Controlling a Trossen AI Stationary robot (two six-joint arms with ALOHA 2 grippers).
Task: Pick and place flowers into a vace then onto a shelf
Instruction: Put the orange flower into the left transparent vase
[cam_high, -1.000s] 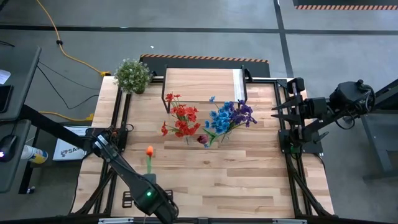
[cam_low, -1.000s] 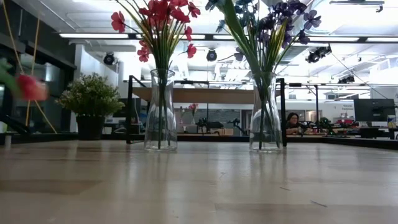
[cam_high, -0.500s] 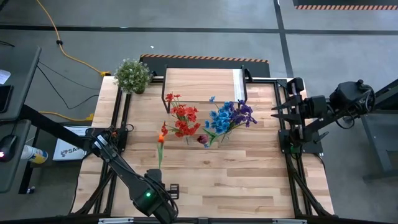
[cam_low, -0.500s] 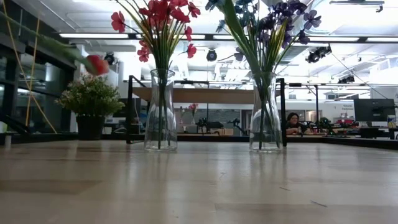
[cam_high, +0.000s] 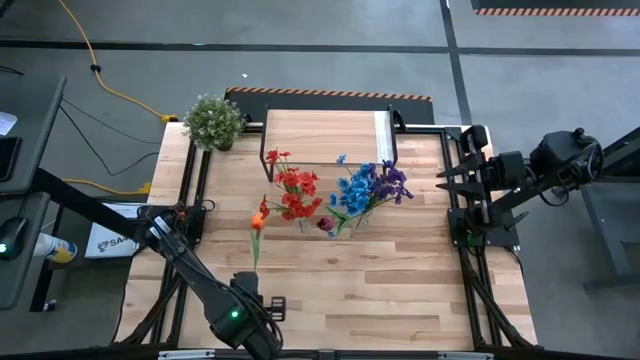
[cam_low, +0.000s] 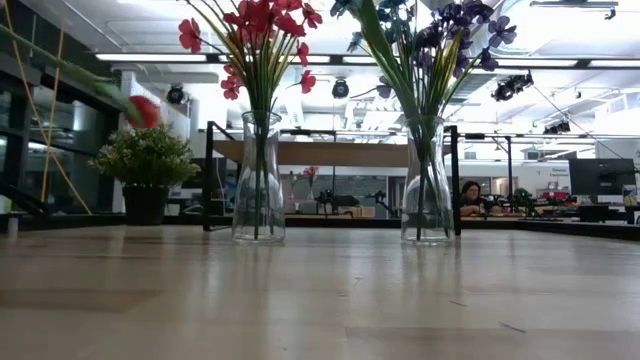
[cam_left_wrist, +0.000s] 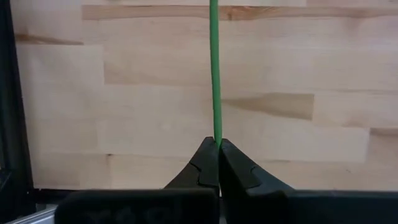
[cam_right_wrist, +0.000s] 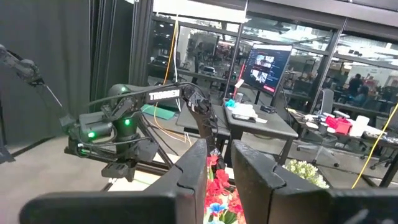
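Observation:
My left gripper (cam_left_wrist: 218, 142) is near the table's front left, also seen in the high view (cam_high: 256, 280). It is shut on a loose flower (cam_high: 258, 235) with an orange-red bloom (cam_low: 145, 108) and a thin green stalk. Two glass vases stand mid-table, one with red flowers (cam_high: 296, 195) and one with blue and purple flowers (cam_high: 370, 185). The shelf (cam_high: 330, 135) stands behind them at the far edge. My right gripper (cam_right_wrist: 219, 171) waits raised at the table's right edge (cam_high: 445, 180), narrowly open with nothing in it. My left gripper pinches the green stalk (cam_left_wrist: 216, 124) between its two fingertips, far from the bloom. The fingers come from above, pointing down. The stalk runs from them toward the far edge. The flower is lifted clear of the table, its bloom close to the vase of red flowers.
A bushy potted plant (cam_high: 213, 120) stands at the far left corner. Black frame rails (cam_high: 195, 190) run along the table's left and right sides. Bare planks (cam_high: 380, 290) lie between the vases and the near edge.
My left gripper has tipped at the wrist and shifted a little toward the far edge. The held flower has swung with it: its bloom has gone toward the far edge and rightward, closer to the vase of red flowers, still clear of the table.

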